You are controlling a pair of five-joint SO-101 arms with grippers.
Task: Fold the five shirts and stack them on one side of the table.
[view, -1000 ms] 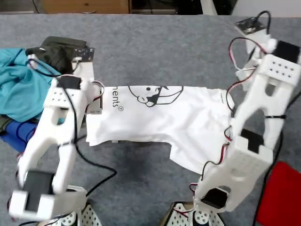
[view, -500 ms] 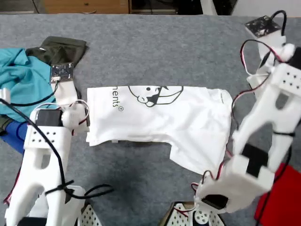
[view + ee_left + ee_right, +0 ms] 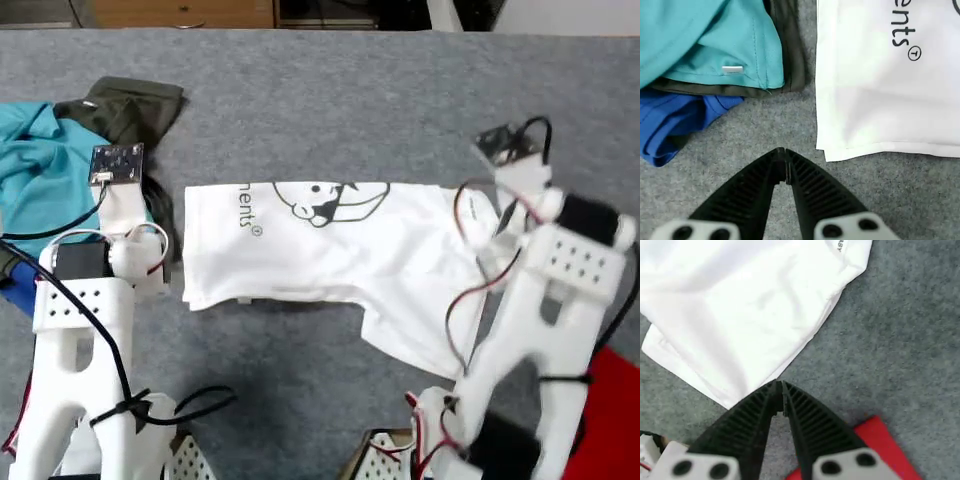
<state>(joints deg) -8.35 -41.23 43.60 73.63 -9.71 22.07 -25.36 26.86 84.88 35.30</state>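
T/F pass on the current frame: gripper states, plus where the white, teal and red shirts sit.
1. The left gripper is shut and empty. True.
2. The right gripper is wide open. False: its jaws are shut.
3. The teal shirt lies on top of the white shirt. False: they lie apart, not touching.
4. A red shirt lies close to the right gripper. True.

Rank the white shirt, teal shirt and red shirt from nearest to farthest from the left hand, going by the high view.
1. white shirt, just right of the left hand.
2. teal shirt, to its left.
3. red shirt, at the table's far right edge.
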